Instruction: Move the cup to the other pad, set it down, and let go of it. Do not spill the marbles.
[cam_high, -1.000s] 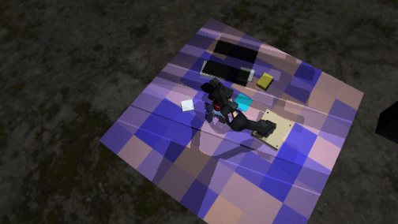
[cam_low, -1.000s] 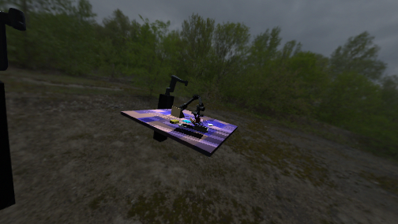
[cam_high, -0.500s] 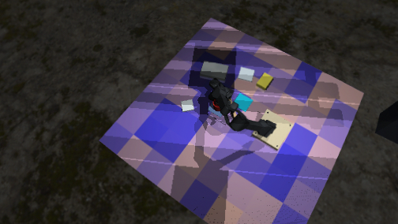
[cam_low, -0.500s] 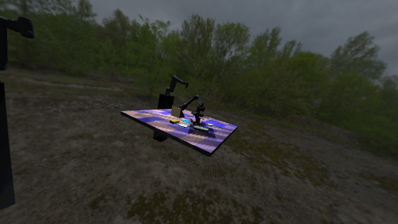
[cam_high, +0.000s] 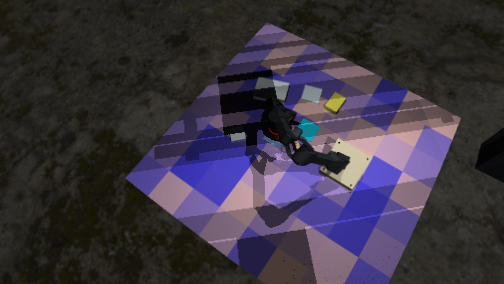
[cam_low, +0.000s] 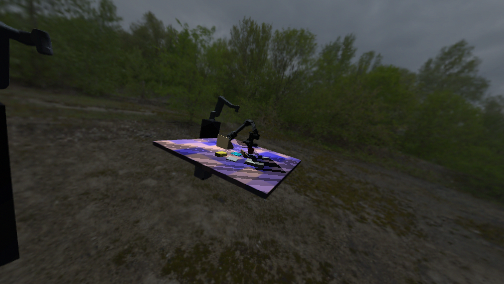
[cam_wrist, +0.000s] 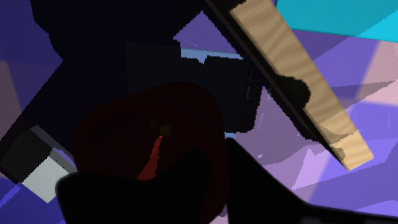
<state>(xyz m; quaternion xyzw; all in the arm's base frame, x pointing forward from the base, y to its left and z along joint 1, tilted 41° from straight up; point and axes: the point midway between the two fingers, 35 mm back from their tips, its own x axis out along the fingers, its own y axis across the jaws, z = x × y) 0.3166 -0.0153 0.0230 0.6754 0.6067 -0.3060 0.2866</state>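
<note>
The red cup (cam_high: 274, 133) (cam_low: 251, 149) (cam_wrist: 200, 107) is in deep shadow, with its mouth toward the wrist camera. A dim yellowish marble (cam_wrist: 165, 130) shows inside it; other marbles are hard to make out. My gripper (cam_wrist: 219, 142) is shut on the cup's near wall, one finger inside and one outside. A light-blue pad (cam_high: 272, 142) (cam_wrist: 212, 53) shows partly beneath and behind the cup, mostly shaded. Whether the cup touches it cannot be told. The cyan pad (cam_high: 308, 129) (cam_wrist: 345, 20) lies to the right.
A wooden bar (cam_wrist: 280, 45) stands between the cup and the cyan pad. A small white block (cam_high: 237, 136) (cam_wrist: 47, 180) lies left of the cup. Pale blocks (cam_high: 280, 89) (cam_high: 312, 94) and a yellow block (cam_high: 335, 102) lie toward the back. The arm rises from a cream plate (cam_high: 357, 165).
</note>
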